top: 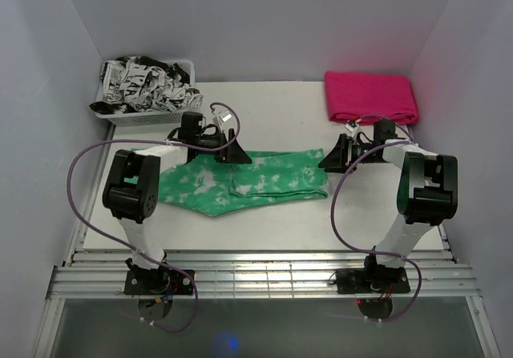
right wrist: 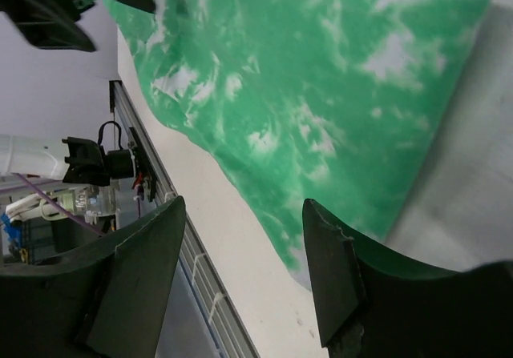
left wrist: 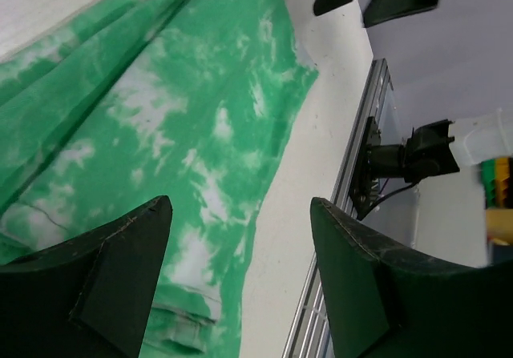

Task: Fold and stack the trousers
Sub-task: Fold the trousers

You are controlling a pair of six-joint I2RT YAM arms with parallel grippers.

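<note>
Both left fingers (left wrist: 120,270) and right fingers (right wrist: 337,270) stand wide, holding nothing, above the trousers (top: 240,183); if I pinch only one layer, the fold may come out crooked.

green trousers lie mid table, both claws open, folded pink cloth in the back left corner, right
Wrong corner: the top view shows the pink cloth lying in the back right corner, not the left. The rest holds: the trousers lie mid-table, and the left claw and right claw are both open.
</note>
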